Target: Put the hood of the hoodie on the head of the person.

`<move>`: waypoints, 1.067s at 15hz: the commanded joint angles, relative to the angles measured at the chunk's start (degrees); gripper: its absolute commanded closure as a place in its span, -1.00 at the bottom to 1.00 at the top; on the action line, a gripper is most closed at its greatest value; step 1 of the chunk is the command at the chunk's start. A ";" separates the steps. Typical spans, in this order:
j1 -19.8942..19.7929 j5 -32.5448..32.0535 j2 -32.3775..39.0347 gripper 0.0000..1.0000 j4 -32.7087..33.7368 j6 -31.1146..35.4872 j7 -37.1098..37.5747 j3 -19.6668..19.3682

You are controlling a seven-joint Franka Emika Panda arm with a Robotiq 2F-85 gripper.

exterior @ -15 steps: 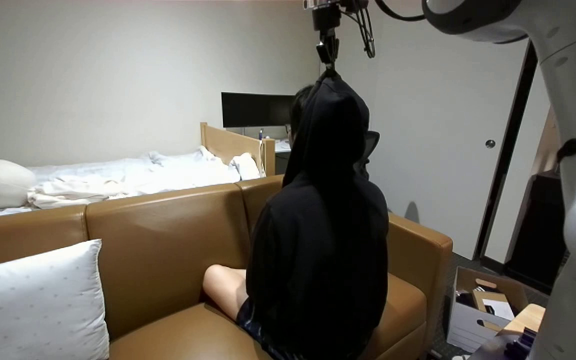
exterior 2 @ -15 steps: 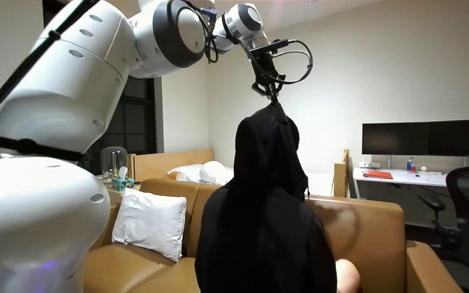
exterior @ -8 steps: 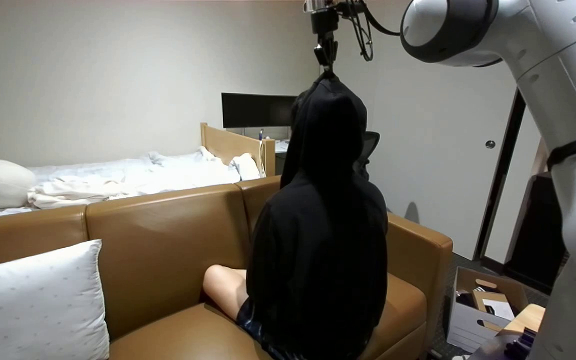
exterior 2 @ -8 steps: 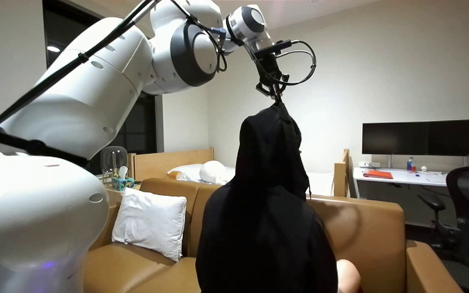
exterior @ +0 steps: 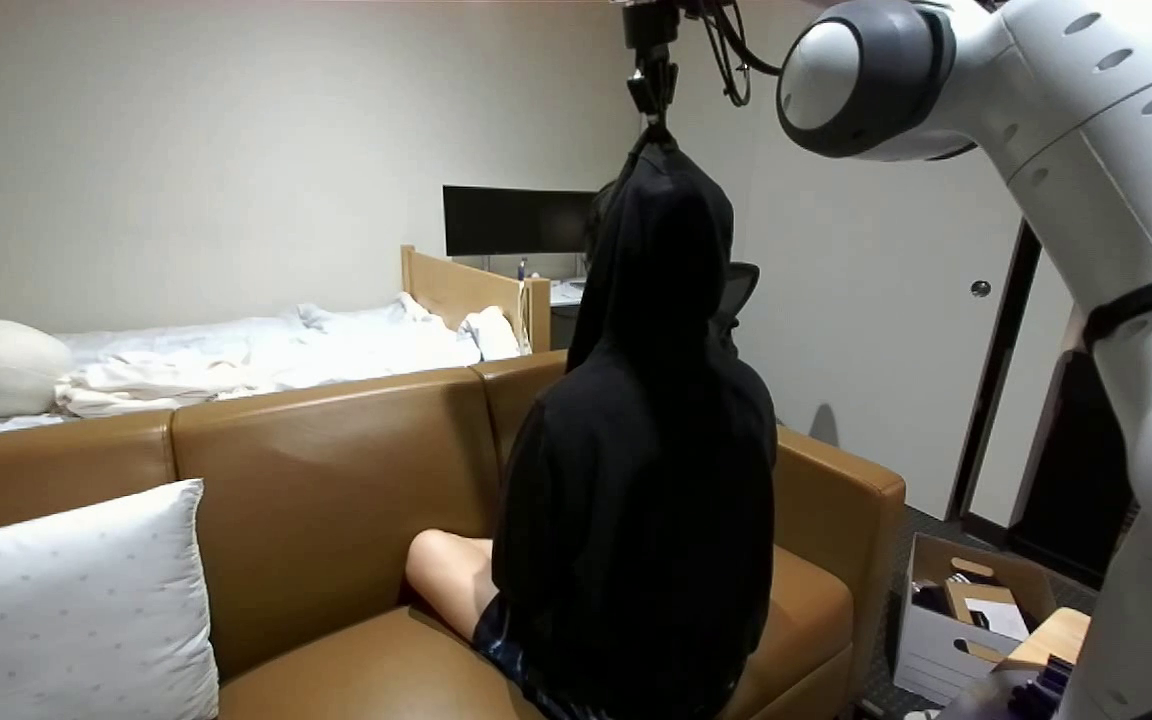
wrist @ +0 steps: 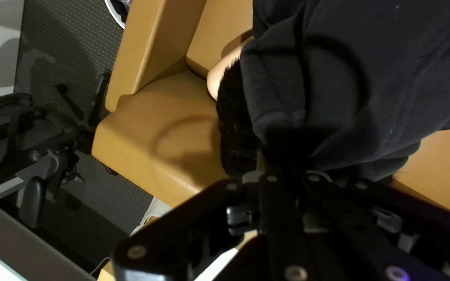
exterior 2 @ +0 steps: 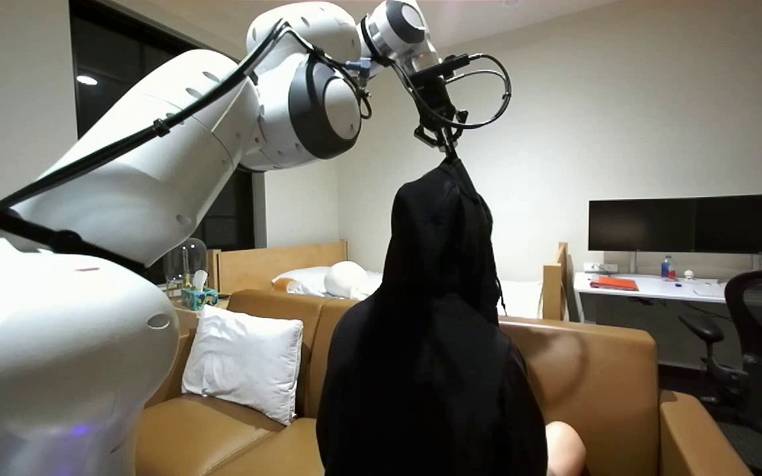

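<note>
We see that the pincer (exterior 2: 448, 151), clamped on the top edge of the hood (exterior 2: 430, 231), has within the last second brought it farther over the head (wrist: 234, 125), whose far side is partly bare, so we judge the task nearly done.

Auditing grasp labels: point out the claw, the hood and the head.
Claw (exterior 2: 450, 151): in an exterior view, midway between its fingertips.
Hood (exterior 2: 436, 230): in an exterior view, middle of its back.
Head (wrist: 233, 127): in the wrist view, on its black hair.
</note>
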 commanded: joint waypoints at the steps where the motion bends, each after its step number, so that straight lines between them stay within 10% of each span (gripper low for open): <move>1: 0.59 -0.40 -1.70 0.97 -0.05 2.48 1.56 -0.54; 16: -4.59 1.96 1.32 0.97 -1.34 0.50 9.66 -0.12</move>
